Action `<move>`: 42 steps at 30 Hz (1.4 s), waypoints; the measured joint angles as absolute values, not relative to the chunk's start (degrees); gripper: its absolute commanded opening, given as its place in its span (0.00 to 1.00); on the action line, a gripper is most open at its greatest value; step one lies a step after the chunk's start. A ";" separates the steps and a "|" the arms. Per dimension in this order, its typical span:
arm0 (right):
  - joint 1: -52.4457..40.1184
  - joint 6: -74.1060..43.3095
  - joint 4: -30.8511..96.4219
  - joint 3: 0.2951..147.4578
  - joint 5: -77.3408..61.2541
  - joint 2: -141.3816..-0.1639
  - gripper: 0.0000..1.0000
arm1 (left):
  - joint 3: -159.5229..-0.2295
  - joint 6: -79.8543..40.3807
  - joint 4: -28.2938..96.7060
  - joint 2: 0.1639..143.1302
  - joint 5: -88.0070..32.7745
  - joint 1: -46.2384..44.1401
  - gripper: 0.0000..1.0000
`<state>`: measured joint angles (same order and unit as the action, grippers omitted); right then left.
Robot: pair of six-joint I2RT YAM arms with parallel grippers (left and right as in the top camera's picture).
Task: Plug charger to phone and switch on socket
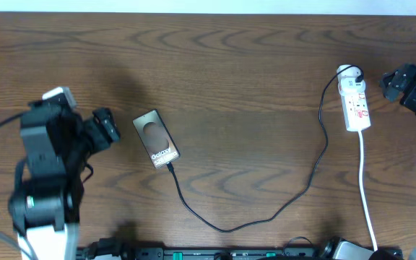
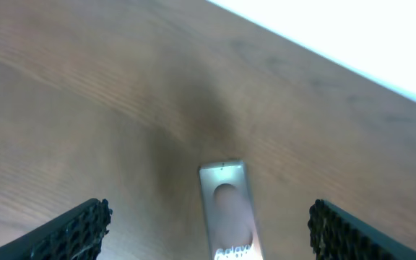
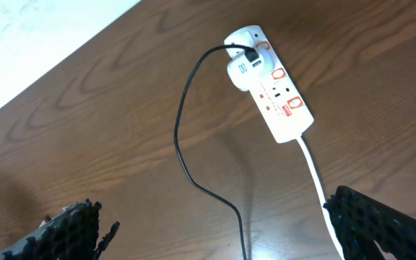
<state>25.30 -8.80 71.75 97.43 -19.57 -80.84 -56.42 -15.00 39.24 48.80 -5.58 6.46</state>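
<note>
The phone (image 1: pixel 156 137) lies flat on the wooden table, left of centre, screen up with white "Galaxy" text. It also shows in the left wrist view (image 2: pixel 226 209). The charger cable (image 1: pixel 266 217) runs from the phone's near end in a long loop to the white plug on the socket (image 1: pixel 354 97) at the right. The plug tip (image 1: pixel 170 165) sits at the phone's bottom edge. The socket and cable show in the right wrist view (image 3: pixel 276 97). My left gripper (image 1: pixel 105 128) is open, just left of the phone. My right gripper (image 1: pixel 403 83) is open, right of the socket.
The socket's white lead (image 1: pixel 365 195) runs to the table's front edge. A black rail (image 1: pixel 208 253) lies along the front edge. The table's far edge meets a white surface (image 1: pixel 208 6).
</note>
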 measured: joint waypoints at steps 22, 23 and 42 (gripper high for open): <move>25.30 -8.99 71.79 97.43 -19.75 -80.86 0.99 | -3.88 -14.96 -15.81 1.13 -3.90 4.62 0.90; 25.30 -8.99 71.79 97.43 -19.73 -80.86 0.99 | -2.63 -14.96 -15.68 1.10 -3.92 4.80 0.90; 25.30 -8.99 71.79 97.43 -19.73 -80.86 0.99 | -0.71 -3.68 1.02 0.58 -4.71 4.84 0.90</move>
<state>25.30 -8.99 71.79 97.43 -19.73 -80.86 -0.71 -3.68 1.02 0.58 -4.71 4.84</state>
